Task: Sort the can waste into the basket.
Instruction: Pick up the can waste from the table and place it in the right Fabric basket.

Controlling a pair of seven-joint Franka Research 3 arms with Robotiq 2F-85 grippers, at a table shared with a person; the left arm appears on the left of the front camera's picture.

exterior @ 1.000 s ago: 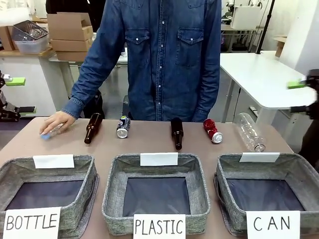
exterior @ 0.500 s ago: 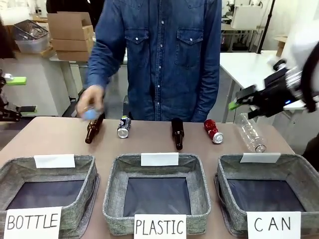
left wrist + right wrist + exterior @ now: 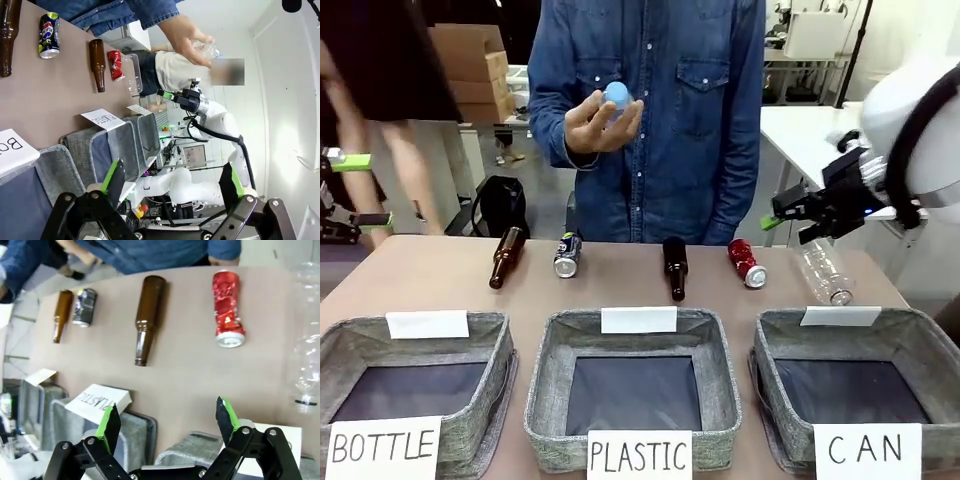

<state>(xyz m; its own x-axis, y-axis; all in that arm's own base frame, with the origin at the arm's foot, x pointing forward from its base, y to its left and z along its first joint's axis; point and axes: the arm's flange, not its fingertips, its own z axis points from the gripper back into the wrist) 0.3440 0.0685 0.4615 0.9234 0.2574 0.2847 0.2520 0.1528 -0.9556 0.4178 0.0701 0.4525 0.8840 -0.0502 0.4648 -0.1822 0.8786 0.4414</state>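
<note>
Nothing sorted yet, folks. The CAN basket at lower right is empty. Both cans lie on the table across the middle of the frame, the red can right of centre and the black-and-silver can left of centre. The right gripper hangs wide open at middle right, just up and right of the red can, holding nothing. The left gripper is open and empty too.

Versus a second ago, the right arm has swung in from the right edge. The person's hand went from the table at left up to top centre, carrying a blue-capped bottle. The cans haven't budged.
</note>
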